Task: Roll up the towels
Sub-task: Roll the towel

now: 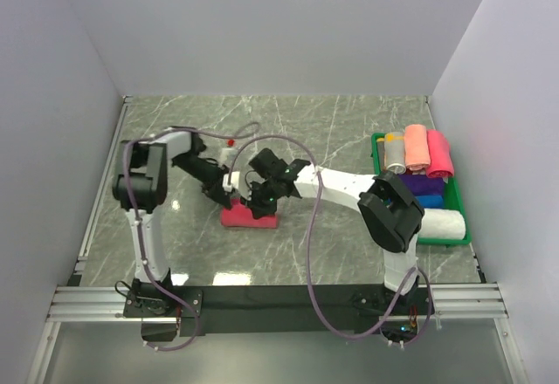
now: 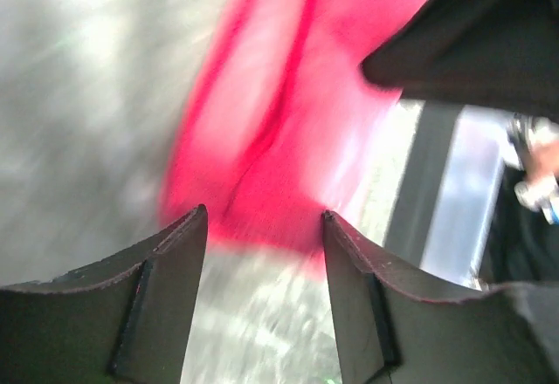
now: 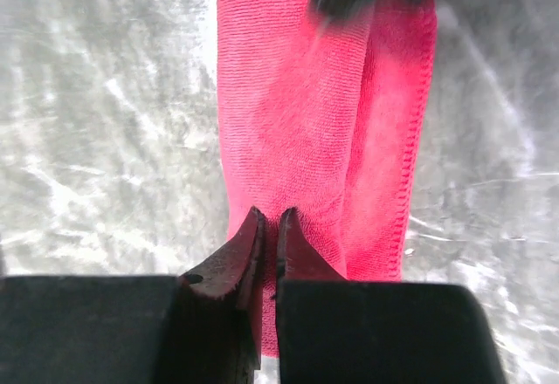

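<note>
Nearest the overhead camera, the arm bases (image 1: 162, 301) sit on the near rail, and both arms reach in to one spot on the marble tabletop (image 1: 349, 122). That spot holds the red towel (image 1: 249, 218), a small folded block near the middle. The left tool (image 1: 227, 196) is at its left end and the right tool (image 1: 258, 201) is right over it, so the two can work the cloth between them. Well apart on the right, a green tray (image 1: 445, 242) holds rolled towels (image 1: 417, 148) side by side: salmon, pink, blue and white. I judge these to be finished ones, parked out of the way.

From the left wrist the view is much blurred. The left tool stands wide, with a clear gap. The red towel's near end lies just at the fingertips (image 2: 175, 270), and nothing is clamped. A dark shape over the cloth at upper right is probably the other tool.

From the right wrist, the red towel lies lengthwise as a narrow folded strip with a stitched hem down its right side, a shape that suits rolling from one end. The right tool's jaws are all but together over the near end. I cannot tell whether they nip a fold.
</note>
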